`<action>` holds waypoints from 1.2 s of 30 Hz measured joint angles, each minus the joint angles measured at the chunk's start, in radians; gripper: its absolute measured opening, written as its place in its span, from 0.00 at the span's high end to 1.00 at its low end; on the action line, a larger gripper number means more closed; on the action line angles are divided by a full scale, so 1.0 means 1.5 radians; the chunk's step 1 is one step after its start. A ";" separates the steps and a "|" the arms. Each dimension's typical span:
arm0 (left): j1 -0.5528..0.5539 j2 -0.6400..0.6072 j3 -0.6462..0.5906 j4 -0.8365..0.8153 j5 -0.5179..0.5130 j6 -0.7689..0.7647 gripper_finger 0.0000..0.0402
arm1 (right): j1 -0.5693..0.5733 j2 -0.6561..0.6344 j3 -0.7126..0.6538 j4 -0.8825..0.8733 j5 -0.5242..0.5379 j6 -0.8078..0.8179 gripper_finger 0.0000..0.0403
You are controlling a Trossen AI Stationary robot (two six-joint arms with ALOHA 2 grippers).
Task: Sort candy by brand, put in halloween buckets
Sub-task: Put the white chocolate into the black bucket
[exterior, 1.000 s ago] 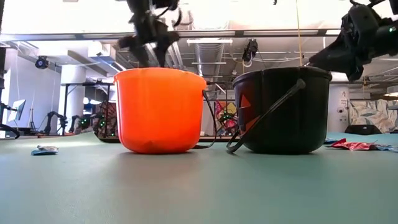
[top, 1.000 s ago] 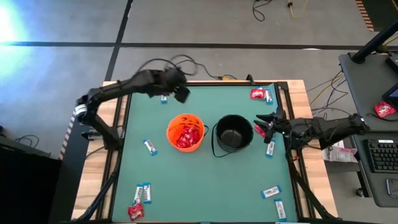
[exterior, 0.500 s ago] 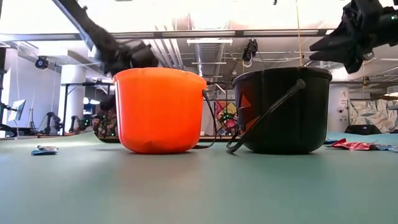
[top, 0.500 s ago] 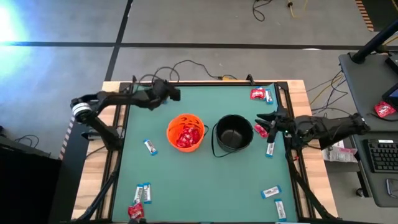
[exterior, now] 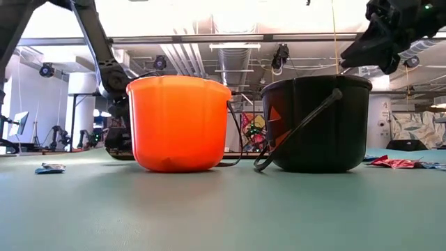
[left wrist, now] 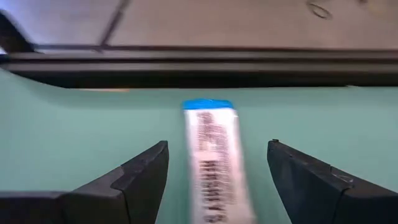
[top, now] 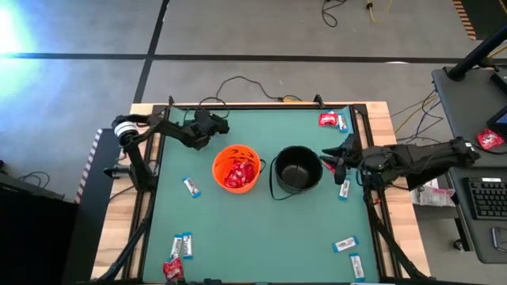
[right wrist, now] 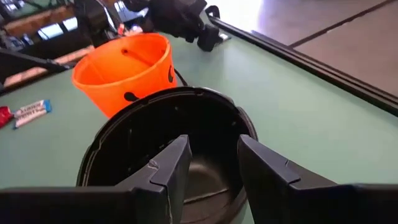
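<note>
The orange bucket [top: 236,168] holds several red packets [top: 238,173]; the black bucket [top: 298,171] stands to its right. My left gripper [top: 215,124] is low over the far left of the table, open. One finger stands on each side of a white-and-blue bar [left wrist: 214,168] that lies flat on the mat, and neither touches it. My right gripper [top: 331,156] hovers open by the black bucket's right rim, above rim height in the low view [exterior: 359,56]. Its wrist view looks into the black bucket [right wrist: 168,149], with nothing between its fingers.
Loose candy lies around the mat: a bar [top: 191,187] left of the orange bucket, bars and a red packet [top: 178,252] near left. A red packet and bar [top: 331,120] lie far right, a bar [top: 343,190] under my right arm, two bars [top: 348,252] near right. The black bucket's handle [exterior: 293,132] hangs down its front.
My left gripper has swung down from above the orange bucket's far rim toward the table's far left edge, tipping and rolling, and now sits low around the bar. My right gripper has risen a little and edged toward the black bucket.
</note>
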 joint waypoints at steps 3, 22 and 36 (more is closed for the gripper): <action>-0.007 0.007 -0.003 0.003 -0.019 -0.019 0.36 | 0.000 0.034 0.017 0.002 -0.002 0.005 0.68; -0.020 0.027 -0.085 0.044 -0.026 -0.136 0.77 | 0.000 0.148 0.097 0.009 -0.017 0.002 0.70; -0.033 -0.114 -0.098 -0.041 0.106 0.010 0.73 | 0.000 0.151 0.211 -0.001 -0.011 -0.082 0.75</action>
